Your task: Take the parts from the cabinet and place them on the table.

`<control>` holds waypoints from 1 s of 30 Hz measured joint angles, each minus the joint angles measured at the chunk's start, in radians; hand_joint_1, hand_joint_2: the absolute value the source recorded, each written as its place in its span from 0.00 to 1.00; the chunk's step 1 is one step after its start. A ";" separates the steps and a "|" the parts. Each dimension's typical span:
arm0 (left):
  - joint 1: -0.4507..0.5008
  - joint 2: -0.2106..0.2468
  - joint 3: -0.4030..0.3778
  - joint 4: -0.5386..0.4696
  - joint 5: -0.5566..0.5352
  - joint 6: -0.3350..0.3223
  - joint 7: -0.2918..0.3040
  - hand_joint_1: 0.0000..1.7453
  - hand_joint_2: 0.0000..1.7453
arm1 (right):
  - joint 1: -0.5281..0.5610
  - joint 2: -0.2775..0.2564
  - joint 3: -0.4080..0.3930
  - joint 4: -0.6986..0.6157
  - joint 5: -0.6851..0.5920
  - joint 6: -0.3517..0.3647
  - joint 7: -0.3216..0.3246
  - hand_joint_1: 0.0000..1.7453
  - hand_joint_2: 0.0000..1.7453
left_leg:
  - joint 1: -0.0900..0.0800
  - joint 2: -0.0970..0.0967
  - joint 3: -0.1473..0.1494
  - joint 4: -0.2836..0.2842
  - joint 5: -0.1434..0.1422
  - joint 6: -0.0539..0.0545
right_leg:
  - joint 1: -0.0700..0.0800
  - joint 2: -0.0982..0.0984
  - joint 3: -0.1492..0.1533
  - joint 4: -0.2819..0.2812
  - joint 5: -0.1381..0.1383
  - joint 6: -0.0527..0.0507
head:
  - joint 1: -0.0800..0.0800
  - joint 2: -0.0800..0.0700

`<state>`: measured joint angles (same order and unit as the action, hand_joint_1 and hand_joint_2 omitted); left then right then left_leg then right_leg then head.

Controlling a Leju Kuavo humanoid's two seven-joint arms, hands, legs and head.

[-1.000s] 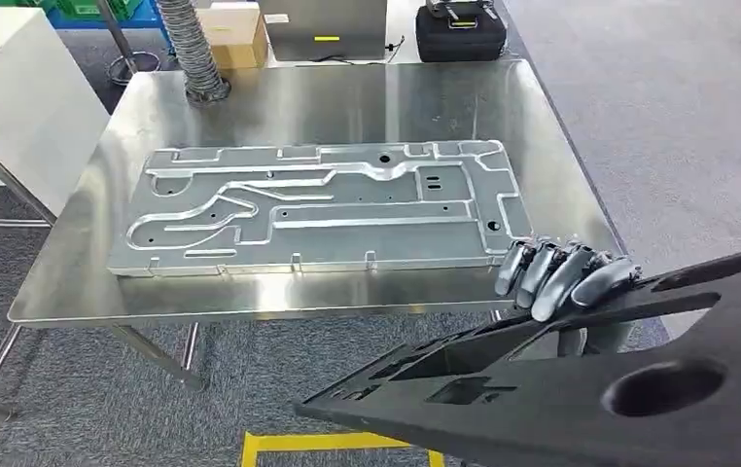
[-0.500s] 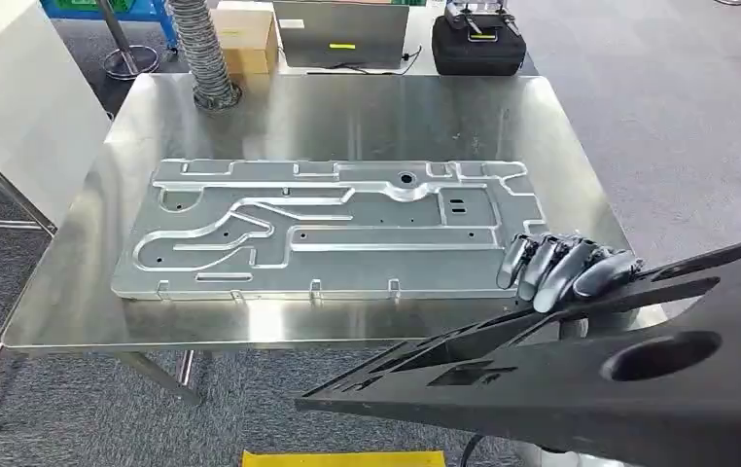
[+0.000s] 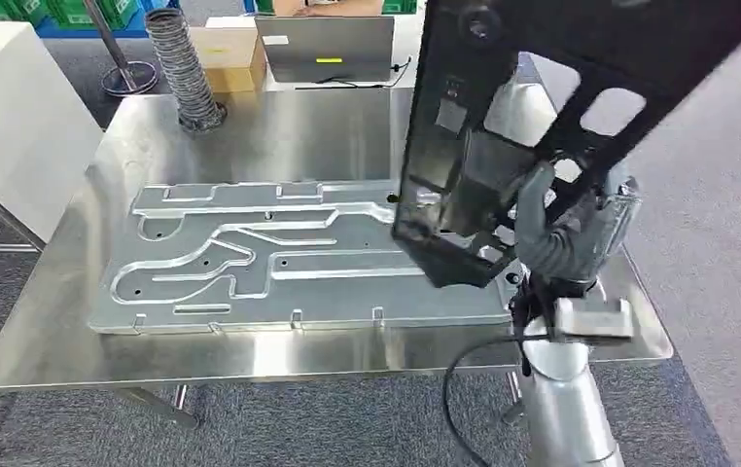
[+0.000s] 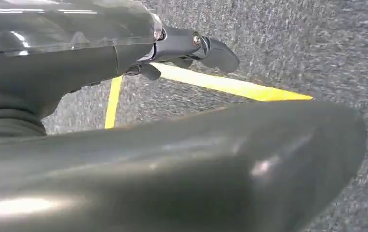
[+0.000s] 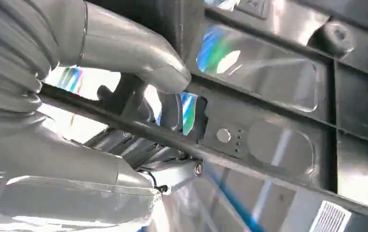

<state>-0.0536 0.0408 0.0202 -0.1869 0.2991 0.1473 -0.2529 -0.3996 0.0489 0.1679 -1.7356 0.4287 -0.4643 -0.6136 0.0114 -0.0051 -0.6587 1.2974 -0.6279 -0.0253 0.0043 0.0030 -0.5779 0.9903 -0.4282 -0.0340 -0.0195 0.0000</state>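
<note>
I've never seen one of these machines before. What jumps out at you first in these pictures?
The big black cut-out panel stands out first: the robot's right hand holds it raised and tilted steeply over the right side of the steel table. Next is the long silver machined plate lying flat across the middle of that table. At the far edge sit a ribbed hose and a grey laptop.

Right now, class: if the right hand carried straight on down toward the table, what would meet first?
Probably the black part it grips, whose lower edge hangs over the silver plate on the table; the right hand sits higher. Depth is uncertain.
</note>
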 joint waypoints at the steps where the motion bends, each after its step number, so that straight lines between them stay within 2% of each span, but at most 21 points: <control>1: 0.004 0.002 0.003 0.000 -0.002 -0.002 0.000 0.00 0.00 | -0.020 -0.008 -0.003 0.040 0.064 -0.042 0.021 0.86 1.00 | 0.002 0.000 -0.003 -0.028 0.033 -0.003 | -0.001 0.002 0.003 0.002 -0.005 0.002 | 0.000 0.000; 2: 0.007 0.002 0.004 0.000 -0.006 -0.002 0.000 0.00 0.00 | -0.039 -0.015 -0.004 0.078 0.124 -0.069 0.045 0.86 1.00 | 0.005 0.001 0.009 -0.082 0.078 -0.005 | -0.003 0.004 0.006 0.006 -0.009 0.004 | 0.000 0.000; 3: 0.008 0.003 0.004 0.000 -0.009 -0.004 -0.003 0.00 0.00 | -0.066 -0.020 -0.003 0.123 0.195 -0.095 0.077 0.86 1.00 | 0.008 0.001 0.040 -0.183 0.152 -0.008 | -0.005 0.005 0.012 0.011 -0.017 0.009 | 0.000 0.000; 4: 0.008 0.003 0.005 0.000 -0.010 -0.005 -0.006 0.00 0.00 | -0.089 -0.023 -0.003 0.165 0.261 -0.120 0.103 0.86 1.00 | 0.010 0.003 0.064 -0.267 0.207 -0.008 | -0.006 0.005 0.016 0.015 -0.025 0.014 | 0.000 0.000; 5: 0.008 0.002 0.005 0.000 -0.014 -0.007 -0.007 0.00 0.00 | -0.107 -0.026 0.000 0.200 0.311 -0.139 0.124 0.86 1.00 | 0.006 0.004 0.061 -0.268 0.185 -0.004 | -0.006 0.004 0.017 0.016 -0.026 0.019 | 0.000 0.000; 6: 0.006 0.002 0.005 0.000 -0.018 -0.010 -0.009 0.00 0.00 | -0.129 -0.029 0.004 0.239 0.377 -0.163 0.152 0.86 1.00 | -0.001 0.006 0.058 -0.280 0.174 0.010 | -0.004 0.003 0.008 0.020 -0.026 0.026 | 0.000 0.000; 7: 0.004 0.002 0.004 0.000 -0.021 -0.013 -0.009 0.00 0.00 | -0.149 -0.032 0.011 0.274 0.444 -0.167 0.186 0.86 1.00 | -0.001 0.004 0.058 -0.280 0.197 0.021 | -0.003 0.002 0.007 0.020 -0.029 0.031 | 0.000 0.000; 10: 0.004 0.000 0.004 0.000 -0.035 -0.019 -0.006 0.00 0.00 | -0.227 -0.034 0.051 0.393 0.662 -0.139 0.284 0.86 1.00 | 0.006 0.006 0.063 -0.289 0.205 0.038 | -0.007 0.002 0.002 0.030 -0.039 0.047 | 0.000 0.000; 11: -0.001 0.000 0.004 0.000 -0.039 -0.020 -0.005 0.00 0.00 | -0.256 -0.034 0.067 0.437 0.727 -0.133 0.310 0.86 1.00 | 0.007 0.005 0.063 -0.291 0.206 0.042 | -0.007 0.001 -0.018 0.071 -0.064 0.053 | 0.000 0.000; 14: -0.011 0.001 0.004 0.000 -0.046 -0.020 0.002 0.00 0.00 | -0.335 -0.029 0.137 0.583 0.873 -0.121 0.365 0.86 1.00 | 0.007 0.004 0.062 -0.291 0.203 0.046 | -0.014 0.001 -0.145 0.307 -0.152 0.064 | 0.000 0.000; 15: -0.012 0.001 0.004 0.000 -0.048 -0.020 0.003 0.00 0.00 | -0.346 -0.025 0.163 0.626 0.897 -0.122 0.371 0.86 1.00 | 0.007 0.002 0.063 -0.291 0.202 0.046 | -0.017 0.001 -0.174 0.348 -0.152 0.066 | 0.000 0.000; 16: -0.013 0.000 0.004 0.000 -0.049 -0.020 0.003 0.00 0.00 | -0.357 -0.021 0.183 0.658 0.916 -0.121 0.374 0.86 1.00 | 0.007 -0.001 0.065 -0.290 0.201 0.044 | -0.018 0.000 -0.176 0.334 -0.127 0.066 | 0.000 0.000; 17: -0.013 -0.002 0.004 0.000 -0.050 -0.020 0.004 0.00 0.00 | -0.369 -0.014 0.203 0.690 0.939 -0.120 0.376 0.86 1.00 | 0.008 -0.003 0.068 -0.290 0.199 0.042 | -0.019 -0.001 -0.158 0.283 -0.087 0.064 | 0.000 0.000; 19: -0.016 -0.005 0.004 0.000 -0.051 -0.019 0.006 0.00 0.00 | -0.406 0.015 0.253 0.765 1.006 -0.119 0.404 0.86 1.00 | 0.008 -0.005 0.078 -0.290 0.192 0.034 | -0.017 -0.001 -0.072 0.080 0.025 0.052 | 0.000 0.000; 20: -0.017 -0.006 0.004 0.000 -0.052 -0.019 0.008 0.00 0.00 | -0.423 0.031 0.276 0.801 1.028 -0.115 0.413 0.86 1.00 | 0.007 -0.004 0.076 -0.291 0.189 0.030 | -0.015 0.000 -0.050 0.036 0.024 0.046 | 0.000 0.000; 21: -0.023 -0.006 0.004 0.000 -0.053 -0.019 0.008 0.00 0.00 | -0.441 0.050 0.301 0.836 1.043 -0.107 0.421 0.86 1.00 | 0.002 -0.004 0.073 -0.287 0.188 0.024 | -0.008 0.000 -0.049 0.016 0.020 0.044 | 0.000 0.000; 24: -0.024 -0.006 0.004 0.000 -0.057 -0.019 0.008 0.00 0.00 | -0.461 0.101 0.377 0.939 1.068 -0.080 0.427 0.86 1.00 | 0.004 -0.003 0.079 -0.300 0.188 0.004 | -0.003 0.003 -0.050 0.019 0.016 0.029 | 0.000 0.000; 25: -0.025 -0.005 0.004 0.000 -0.058 -0.021 0.007 0.00 0.00 | -0.467 0.121 0.396 0.967 1.072 -0.069 0.430 0.86 1.00 | 0.008 -0.003 0.078 -0.293 0.180 0.000 | -0.015 0.002 -0.039 0.005 0.021 0.020 | 0.000 0.000; 26: -0.025 -0.007 0.004 0.000 -0.059 -0.023 0.005 0.00 0.00 | -0.475 0.137 0.412 0.999 1.074 -0.060 0.434 0.86 1.00 | 0.007 -0.001 0.069 -0.263 0.160 -0.002 | -0.012 0.000 -0.033 0.000 0.020 0.013 | 0.000 0.000; 29: -0.025 -0.006 0.004 0.000 -0.061 -0.028 0.001 0.00 0.00 | -0.494 0.174 0.449 1.081 1.074 -0.037 0.444 0.86 1.00 | 0.009 -0.001 -0.051 -0.030 0.056 -0.009 | -0.005 -0.002 -0.029 0.001 0.015 0.002 | 0.000 0.000; 30: -0.023 -0.006 0.004 0.000 -0.063 -0.031 0.001 0.00 0.00 | -0.496 0.182 0.461 1.110 1.074 -0.032 0.448 0.86 1.00 | 0.009 -0.001 -0.084 0.022 0.049 -0.011 | -0.003 -0.002 -0.029 0.003 0.013 0.001 | 0.000 0.000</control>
<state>-0.0767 0.0347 0.0244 -0.1873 0.2365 0.1167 -0.2522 -0.8955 0.2304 0.6287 -0.6255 1.5026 -0.4963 -0.1656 0.0205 -0.0060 -0.7423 1.3193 -0.5792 -0.0364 0.0010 0.0011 -0.6065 0.9930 -0.4148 -0.0327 -0.0195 0.0000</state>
